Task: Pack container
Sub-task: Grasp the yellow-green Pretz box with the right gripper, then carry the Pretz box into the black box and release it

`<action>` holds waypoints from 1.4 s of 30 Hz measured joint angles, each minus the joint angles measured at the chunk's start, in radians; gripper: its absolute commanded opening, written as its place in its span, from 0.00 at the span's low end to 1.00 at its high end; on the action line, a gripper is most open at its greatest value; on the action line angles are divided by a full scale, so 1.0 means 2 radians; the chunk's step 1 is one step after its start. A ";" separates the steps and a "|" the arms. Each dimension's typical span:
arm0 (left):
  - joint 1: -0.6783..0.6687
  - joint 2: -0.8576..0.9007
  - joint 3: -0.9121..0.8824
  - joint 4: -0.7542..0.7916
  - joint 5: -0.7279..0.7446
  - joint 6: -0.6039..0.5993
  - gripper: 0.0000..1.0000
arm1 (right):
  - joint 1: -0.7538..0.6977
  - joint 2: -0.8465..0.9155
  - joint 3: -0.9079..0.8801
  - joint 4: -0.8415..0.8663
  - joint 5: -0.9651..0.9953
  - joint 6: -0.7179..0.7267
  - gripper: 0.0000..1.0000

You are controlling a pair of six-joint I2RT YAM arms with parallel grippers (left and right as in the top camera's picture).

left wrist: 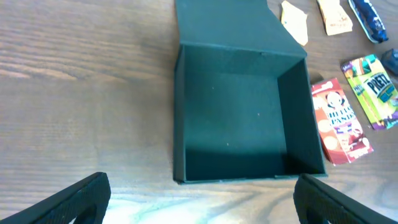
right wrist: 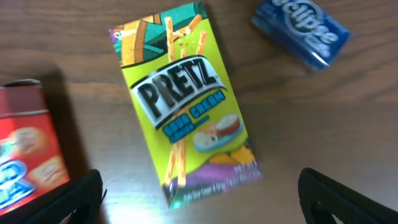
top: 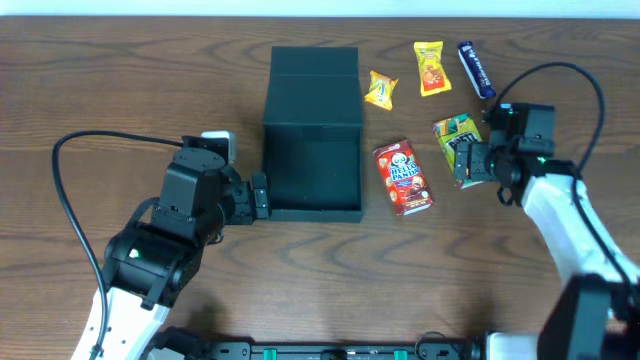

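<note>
The container (top: 312,170) is a black square box standing open and empty mid-table, its flap lid (top: 314,62) lying back on the far side. In the left wrist view the container (left wrist: 239,118) fills the middle. My left gripper (top: 262,196) is open just off the box's near-left corner, and its jaws (left wrist: 202,205) hold nothing over bare wood. Open as well, my right gripper (top: 470,160) hovers above a green Pretz box (top: 452,132). That Pretz box (right wrist: 183,106) lies flat just ahead of the wide-apart fingers (right wrist: 68,199).
A red Hello Panda box (top: 402,177) lies right of the container. Two yellow candy packets (top: 381,90) (top: 431,67) and a blue Eclipse pack (top: 476,68) lie at the back right. A black cable (top: 70,200) loops beside the left arm.
</note>
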 measured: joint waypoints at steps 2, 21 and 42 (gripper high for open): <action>0.000 0.000 0.000 -0.003 0.002 0.000 0.95 | 0.000 0.027 0.000 0.020 0.000 -0.011 0.99; 0.000 0.000 0.000 -0.021 0.011 0.000 0.95 | -0.001 0.149 0.007 0.137 -0.016 -0.035 0.86; 0.000 -0.127 0.000 -0.075 -0.018 0.000 0.95 | 0.000 0.128 0.010 0.111 -0.022 0.047 0.70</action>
